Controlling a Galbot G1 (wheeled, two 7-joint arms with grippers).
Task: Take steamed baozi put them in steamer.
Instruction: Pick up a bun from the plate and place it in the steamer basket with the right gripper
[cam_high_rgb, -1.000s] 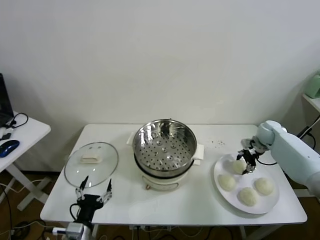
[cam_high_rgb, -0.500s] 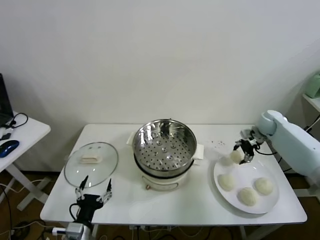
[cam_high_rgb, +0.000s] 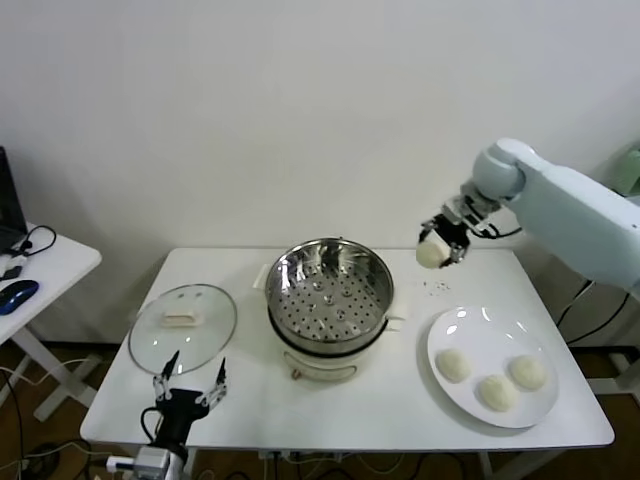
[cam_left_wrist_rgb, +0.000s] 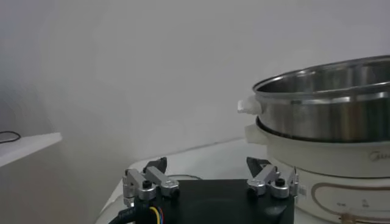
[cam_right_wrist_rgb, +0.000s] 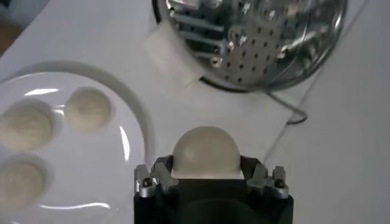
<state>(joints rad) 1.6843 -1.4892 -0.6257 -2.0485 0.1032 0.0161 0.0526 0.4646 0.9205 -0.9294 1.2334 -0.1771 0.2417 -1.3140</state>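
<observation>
White wall behind, and a white table (cam_high_rgb: 340, 420) fills the middle of the head view. A second white table (cam_high_rgb: 45, 262) sits off to the robot's left, with a blue mouse (cam_high_rgb: 18, 294) on it.

Centre of the main table: the steamer (cam_high_rgb: 331, 287), a shiny perforated steel basket on its cream cooker base, with nothing visible inside it. To its right lies the white plate (cam_high_rgb: 500, 340), carrying three steamed baozi (cam_high_rgb: 497, 391). To its left, the glass lid (cam_high_rgb: 182, 326) lies flat on the table.

Up in the air we have the right gripper (cam_high_rgb: 441, 240), jaws clamped on a fourth bun (cam_high_rgb: 430, 254), the held baozi. It hangs above the table between the steamer's far right rim and the plate, clear of both. The right wrist view shows that bun (cam_right_wrist_rgb: 205, 153) seated between the jaws, the plate (cam_right_wrist_rgb: 131, 143) to one side and the steamer's holes beyond.

Down at the near left table edge, the left gripper (cam_high_rgb: 187, 384) waits below the lid, jaws spread wide and holding nothing.
</observation>
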